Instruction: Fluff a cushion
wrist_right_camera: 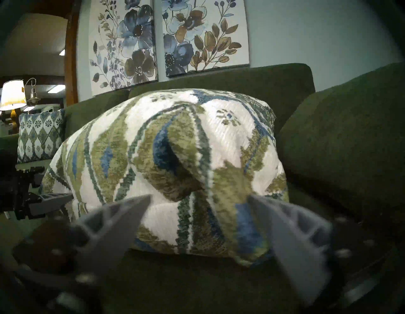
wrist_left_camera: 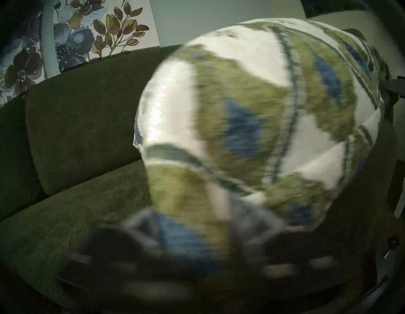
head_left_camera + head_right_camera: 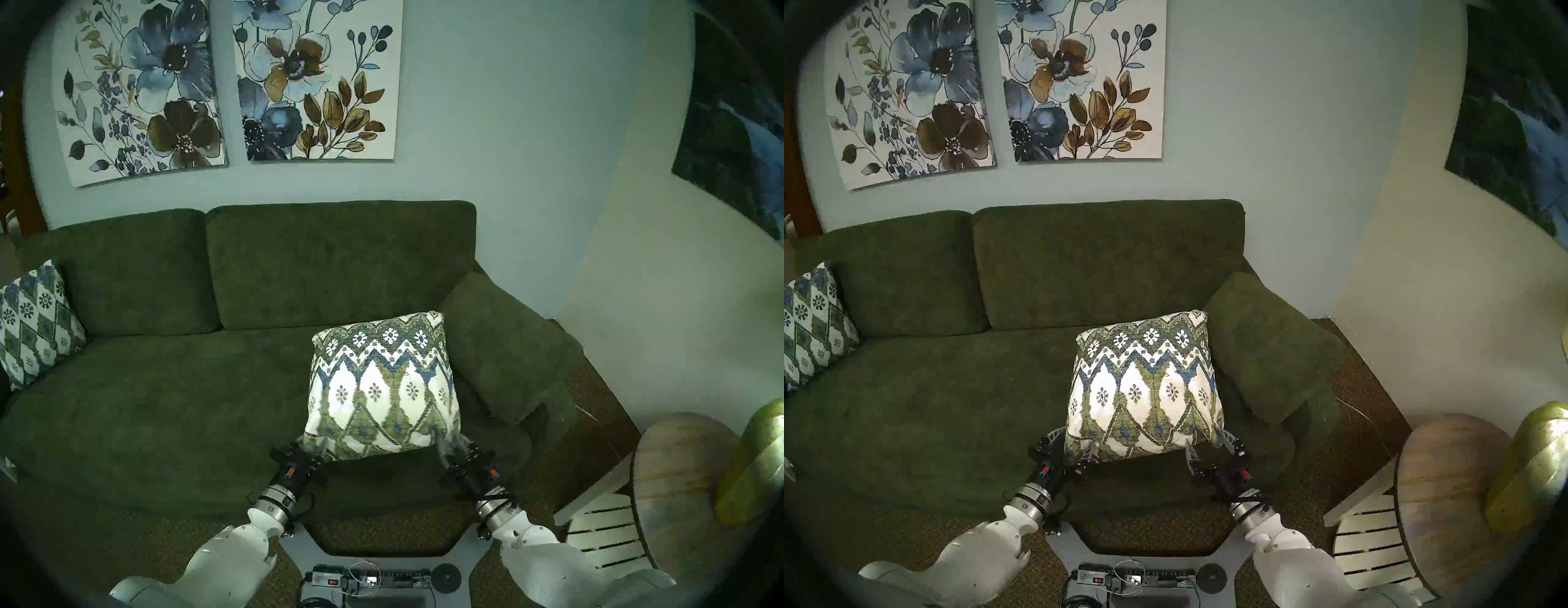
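While resting on the green sofa [image 3: 169, 403] seat beside its right armrest, the cushion [image 3: 382, 382] has both near corners taken: left pincer [image 3: 312, 451] pinching one, right pincer [image 1: 198, 205] spread around the other.

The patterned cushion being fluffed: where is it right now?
In the head view, the cushion sits on the sofa's right half, beside the right armrest, with the left gripper and right gripper at its near corners.
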Available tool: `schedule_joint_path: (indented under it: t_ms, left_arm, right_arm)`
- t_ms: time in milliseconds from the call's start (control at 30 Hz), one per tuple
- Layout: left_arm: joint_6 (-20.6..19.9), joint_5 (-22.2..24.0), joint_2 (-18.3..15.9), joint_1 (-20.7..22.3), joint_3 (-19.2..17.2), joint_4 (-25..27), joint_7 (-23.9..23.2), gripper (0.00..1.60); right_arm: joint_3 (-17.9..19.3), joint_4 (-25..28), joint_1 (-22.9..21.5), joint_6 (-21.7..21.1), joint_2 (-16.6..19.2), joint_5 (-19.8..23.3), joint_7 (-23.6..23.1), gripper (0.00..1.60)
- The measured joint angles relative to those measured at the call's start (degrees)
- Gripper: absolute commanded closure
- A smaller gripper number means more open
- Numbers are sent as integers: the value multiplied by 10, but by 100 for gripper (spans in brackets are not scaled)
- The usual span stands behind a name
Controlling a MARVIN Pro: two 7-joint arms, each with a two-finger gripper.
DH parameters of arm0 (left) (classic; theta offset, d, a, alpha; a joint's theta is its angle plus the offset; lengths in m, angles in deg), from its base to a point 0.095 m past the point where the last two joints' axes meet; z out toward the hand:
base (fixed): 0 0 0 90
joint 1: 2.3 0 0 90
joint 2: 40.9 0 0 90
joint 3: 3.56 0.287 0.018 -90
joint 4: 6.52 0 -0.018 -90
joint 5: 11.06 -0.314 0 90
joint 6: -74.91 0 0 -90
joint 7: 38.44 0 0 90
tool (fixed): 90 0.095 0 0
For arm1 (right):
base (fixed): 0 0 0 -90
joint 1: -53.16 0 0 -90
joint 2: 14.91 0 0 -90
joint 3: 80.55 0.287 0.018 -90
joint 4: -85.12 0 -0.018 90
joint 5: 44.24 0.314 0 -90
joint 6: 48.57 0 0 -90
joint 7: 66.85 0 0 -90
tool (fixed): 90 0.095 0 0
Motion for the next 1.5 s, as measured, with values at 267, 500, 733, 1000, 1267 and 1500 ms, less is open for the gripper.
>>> schedule_joint_path:
  t_ms: [267, 500, 733, 1000, 1267, 1500]
  left_arm:
    - [17, 1, -4, 19, -6, -9, -3, 160]
    - [30, 1, -9, 32, -13, -9, -5, 160]
    - [43, 2, -14, 40, -21, -3, -5, 160]
    - [46, 1, -24, 50, -31, 41, -5, 160]
    - [46, 0, -39, 81, -51, 101, -4, 160]
    - [46, -1, -52, 107, -69, 151, -4, 160]
  right_arm:
    - [16, 31, 13, 0, 0, 12, -17, 160]
    - [29, 46, 26, 0, -5, 16, -34, 160]
    - [44, 60, 36, -1, -20, 17, -45, 160]
    - [62, 98, 35, -1, -39, 22, -44, 160]
    - [72, 160, 8, -3, -55, 26, -45, 160]
    - [76, 203, -24, -5, -64, 25, -46, 160]
